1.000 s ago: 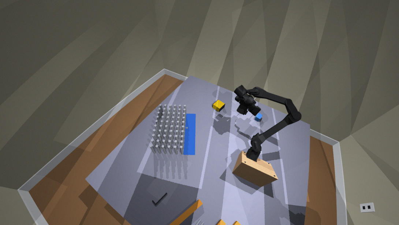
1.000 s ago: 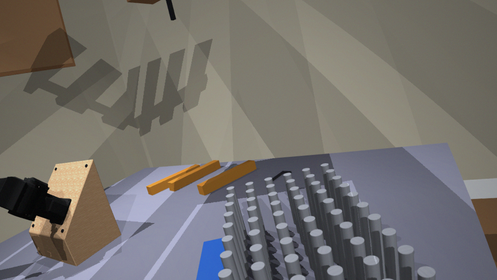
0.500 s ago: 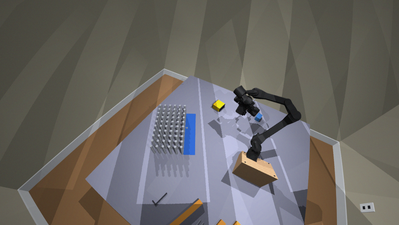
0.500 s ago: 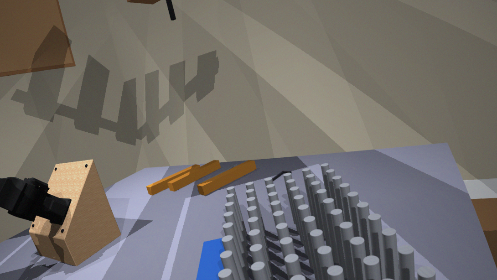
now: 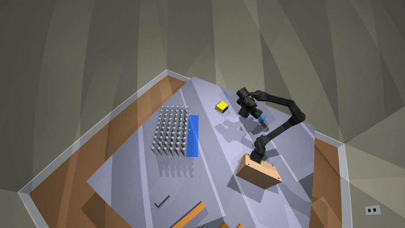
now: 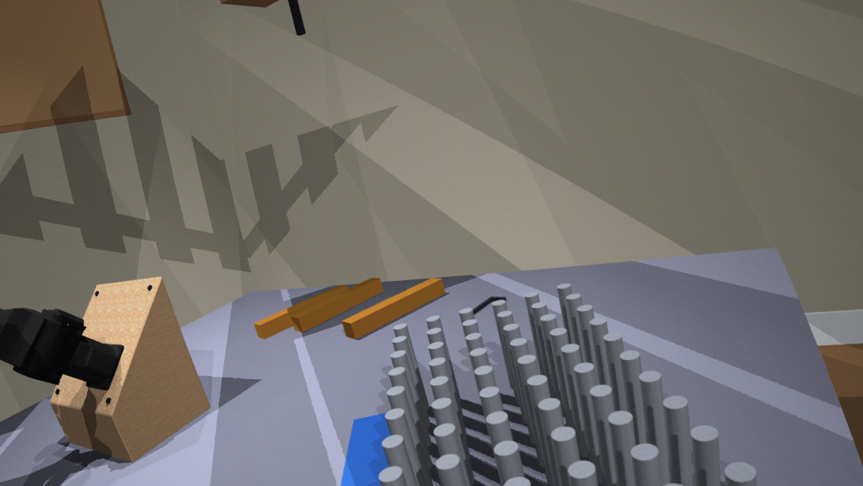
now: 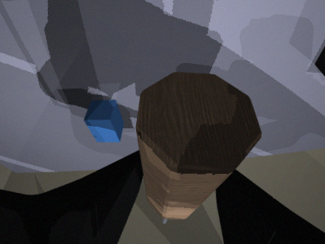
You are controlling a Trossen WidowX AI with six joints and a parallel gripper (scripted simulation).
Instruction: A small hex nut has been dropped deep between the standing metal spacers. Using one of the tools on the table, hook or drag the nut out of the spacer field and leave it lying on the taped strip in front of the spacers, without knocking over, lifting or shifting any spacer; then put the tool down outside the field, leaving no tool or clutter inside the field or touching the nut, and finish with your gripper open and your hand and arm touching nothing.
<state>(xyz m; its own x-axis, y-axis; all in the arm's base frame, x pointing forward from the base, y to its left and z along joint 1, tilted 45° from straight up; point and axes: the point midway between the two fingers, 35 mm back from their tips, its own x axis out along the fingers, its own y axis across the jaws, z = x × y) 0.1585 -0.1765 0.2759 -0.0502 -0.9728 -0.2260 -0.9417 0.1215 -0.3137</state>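
The claw (image 5: 253, 113) is clenched on a wooden tool handle (image 7: 197, 130). Only the handle's eight-sided butt shows, so I cannot tell what sort of tip it carries. Just beyond it, one blue cube (image 7: 104, 121) lies on the grey surface, and one yellow block (image 5: 222, 106) sits near the same edge.

Toward the middle lies the one blue strip (image 5: 192, 141). A small pale speck on it, close to the posts, looks like the nut (image 5: 189, 129), so the dragging seems done. What is left, I judge, is to set the tool down away from the posts, release it and draw the arm back.

Behind the strip, the posts (image 5: 169, 133) all stand upright, six across; the rows are too crowded to count surely. Along the edge farthest from the claw lie one black hook (image 5: 162, 201) and three orange bars (image 6: 393, 307).
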